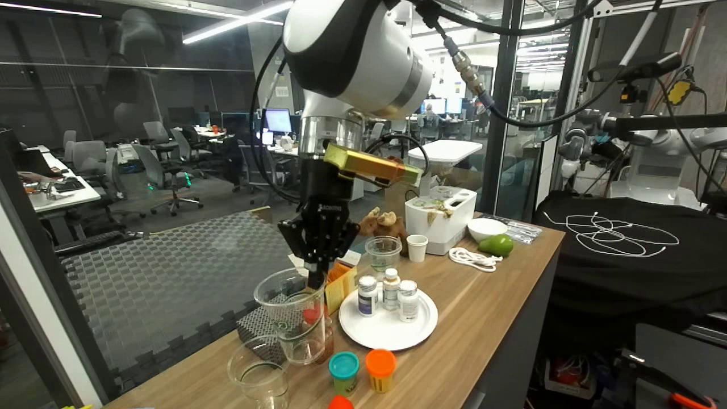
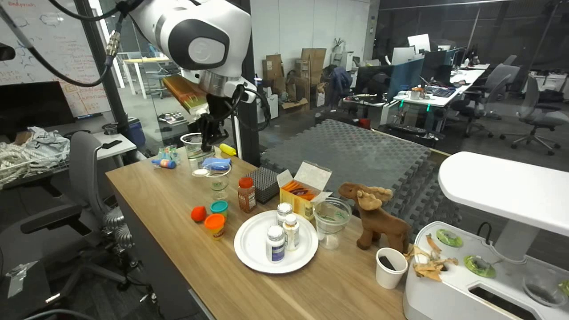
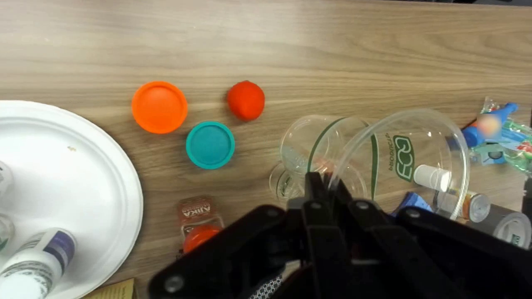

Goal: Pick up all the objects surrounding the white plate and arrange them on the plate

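Above a wood-grain tabletop (image 2: 164,195), pinching a clear plastic cup (image 3: 376,162), roughly upright, by its rim with the closed hand (image 3: 328,180). If bound for the white plate (image 2: 249,249), probably needing a long carry toward the tabletop's end with the white planter (image 1: 434,227), past the Ajika bottle (image 2: 246,194), teal-lidded tub (image 2: 219,208) and orange-lidded tub (image 2: 215,226) near the plate, to join three pill bottles (image 1: 408,304) standing there

A wooden table (image 2: 213,266) carries the white plate (image 2: 251,243), teal cup (image 2: 219,207) and orange cup (image 2: 215,222).
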Available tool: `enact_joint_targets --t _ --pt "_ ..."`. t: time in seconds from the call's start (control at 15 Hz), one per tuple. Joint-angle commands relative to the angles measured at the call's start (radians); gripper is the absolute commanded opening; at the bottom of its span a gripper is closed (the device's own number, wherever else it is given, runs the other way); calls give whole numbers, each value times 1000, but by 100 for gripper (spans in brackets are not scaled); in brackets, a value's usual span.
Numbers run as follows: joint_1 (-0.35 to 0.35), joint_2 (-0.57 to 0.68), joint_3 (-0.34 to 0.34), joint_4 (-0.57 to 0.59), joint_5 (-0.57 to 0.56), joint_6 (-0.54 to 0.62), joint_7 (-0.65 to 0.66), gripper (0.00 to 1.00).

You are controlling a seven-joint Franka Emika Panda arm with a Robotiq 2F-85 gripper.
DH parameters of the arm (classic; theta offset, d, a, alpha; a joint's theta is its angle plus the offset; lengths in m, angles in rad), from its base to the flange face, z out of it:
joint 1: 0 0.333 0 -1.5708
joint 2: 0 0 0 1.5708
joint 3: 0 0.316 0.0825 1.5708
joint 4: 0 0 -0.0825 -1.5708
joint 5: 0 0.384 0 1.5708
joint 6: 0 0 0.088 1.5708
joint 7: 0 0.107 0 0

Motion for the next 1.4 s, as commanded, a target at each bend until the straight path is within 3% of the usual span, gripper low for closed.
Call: enact_joint_targets --t 0.0,0.93,1.33 --pt "4 63 16 93 45 -13 -13 1" --pt "27 159 37 131 64 200 -9 1" --pt "18 189 42 127 62 223 -20 1"
